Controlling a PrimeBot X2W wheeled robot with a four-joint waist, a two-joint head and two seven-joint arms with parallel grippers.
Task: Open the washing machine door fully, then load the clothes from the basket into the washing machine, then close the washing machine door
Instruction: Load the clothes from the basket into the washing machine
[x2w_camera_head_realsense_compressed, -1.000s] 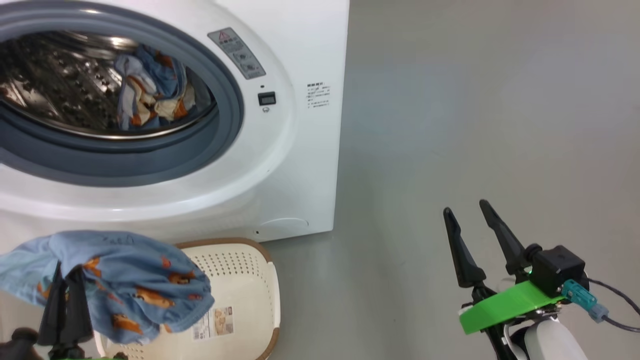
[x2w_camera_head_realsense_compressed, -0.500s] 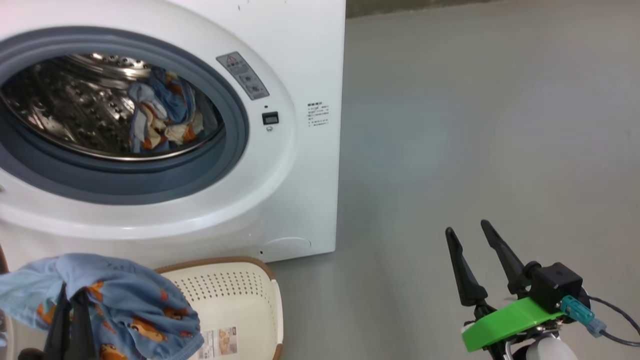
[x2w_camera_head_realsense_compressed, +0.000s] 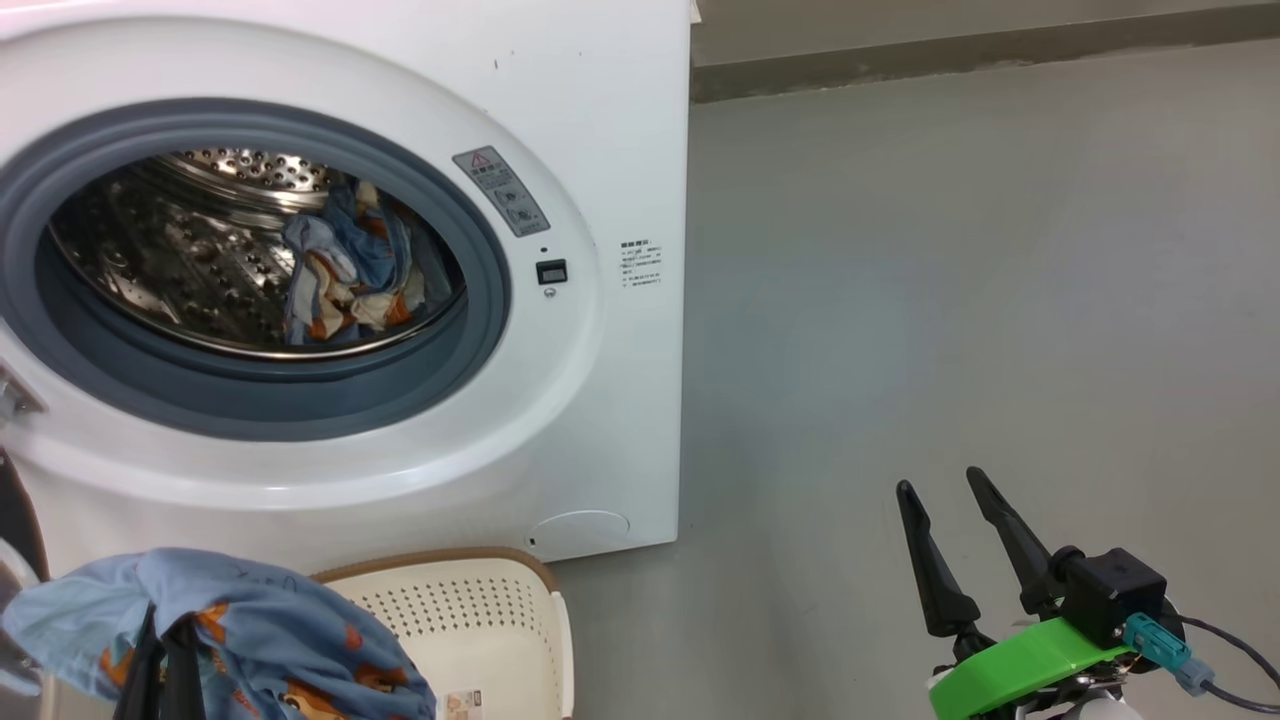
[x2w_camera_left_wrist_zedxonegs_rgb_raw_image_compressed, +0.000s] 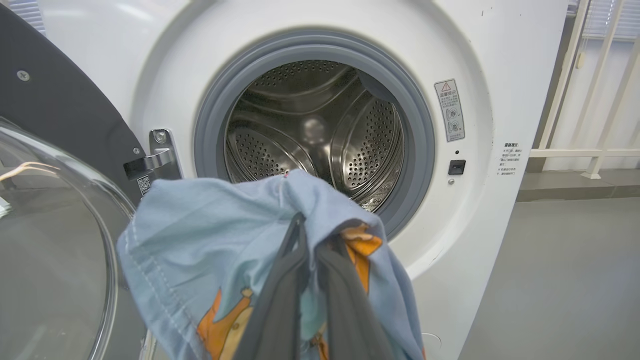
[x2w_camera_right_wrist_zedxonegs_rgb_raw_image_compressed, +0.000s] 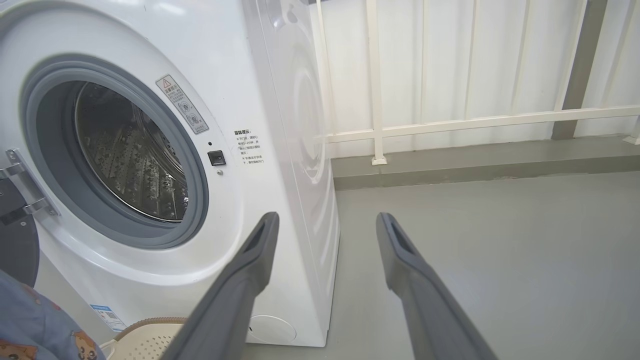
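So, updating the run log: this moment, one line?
phase: loading | left gripper: shut on blue garment | right gripper: open, empty | door: open | drum: clothes inside

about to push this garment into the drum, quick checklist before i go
1. Grip: left gripper shut on the held garment - ok
2. Access: washing machine door swung open to the side - ok
3. Target: drum mouth unobstructed, one loaded garment lying inside - ok
4. Other arm: right gripper open, empty, off over the floor - ok
5. Snag: hanging cloth will clear the gasket lip - cannot tell
6. Leftovers: basket empty - cannot tell, the held garment covers part of it
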